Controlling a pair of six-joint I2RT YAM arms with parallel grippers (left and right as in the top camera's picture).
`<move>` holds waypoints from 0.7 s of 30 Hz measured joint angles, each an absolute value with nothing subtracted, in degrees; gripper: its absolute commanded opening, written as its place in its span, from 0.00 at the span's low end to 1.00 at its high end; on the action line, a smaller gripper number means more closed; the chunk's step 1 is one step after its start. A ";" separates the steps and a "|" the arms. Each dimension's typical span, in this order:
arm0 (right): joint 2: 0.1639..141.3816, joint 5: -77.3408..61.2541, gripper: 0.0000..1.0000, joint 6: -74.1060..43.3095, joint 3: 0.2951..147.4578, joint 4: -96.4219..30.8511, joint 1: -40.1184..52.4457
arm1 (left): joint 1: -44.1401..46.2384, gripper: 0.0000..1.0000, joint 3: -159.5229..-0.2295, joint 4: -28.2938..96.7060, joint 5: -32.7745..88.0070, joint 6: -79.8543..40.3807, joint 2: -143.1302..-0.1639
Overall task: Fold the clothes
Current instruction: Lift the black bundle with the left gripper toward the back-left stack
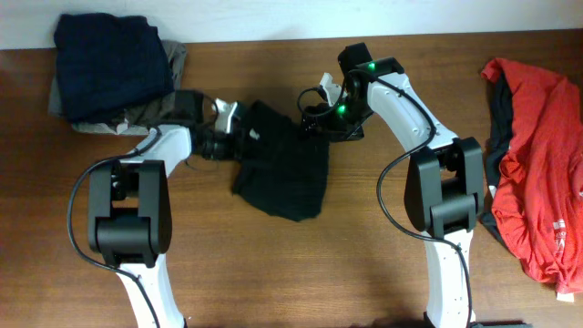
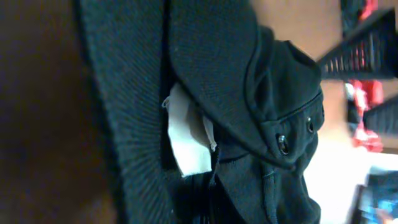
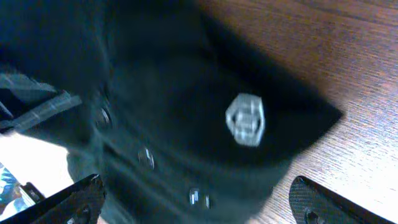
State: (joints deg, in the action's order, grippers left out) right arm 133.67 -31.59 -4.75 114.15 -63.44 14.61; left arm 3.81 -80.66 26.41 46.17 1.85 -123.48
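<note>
A black garment [image 1: 282,173] lies crumpled in the middle of the table. My left gripper [image 1: 235,137] is at its upper left edge. In the left wrist view the black cloth [image 2: 236,74] fills the picture and bunches down into the jaws, with a white label [image 2: 186,140] showing, so the gripper is shut on the cloth. My right gripper [image 1: 314,123] is at the garment's upper right edge. It is open, with its fingers [image 3: 74,199] set wide on either side of the black fabric [image 3: 155,93]. That fabric carries a small white patch [image 3: 245,119] and metal snaps [image 3: 146,157].
A folded navy garment [image 1: 114,64] sits on a grey one [image 1: 137,117] at the back left corner. A red garment [image 1: 542,155] with a dark one under it lies at the right edge. Bare wooden tabletop [image 1: 301,264] lies in front of the black garment.
</note>
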 measured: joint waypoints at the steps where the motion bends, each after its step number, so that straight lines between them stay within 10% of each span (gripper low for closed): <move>1: 133.67 -31.51 0.99 -4.71 114.15 -63.46 14.61 | 3.81 0.00 -82.21 26.39 44.75 2.81 -123.48; 21: 133.67 -25.54 0.99 -4.73 114.13 -70.30 13.43 | 3.66 0.00 -95.26 19.00 18.63 16.34 -123.57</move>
State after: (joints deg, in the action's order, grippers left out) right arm 133.67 -25.54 -4.73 114.13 -70.30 13.43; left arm 3.66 -95.26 19.00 18.63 16.34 -123.57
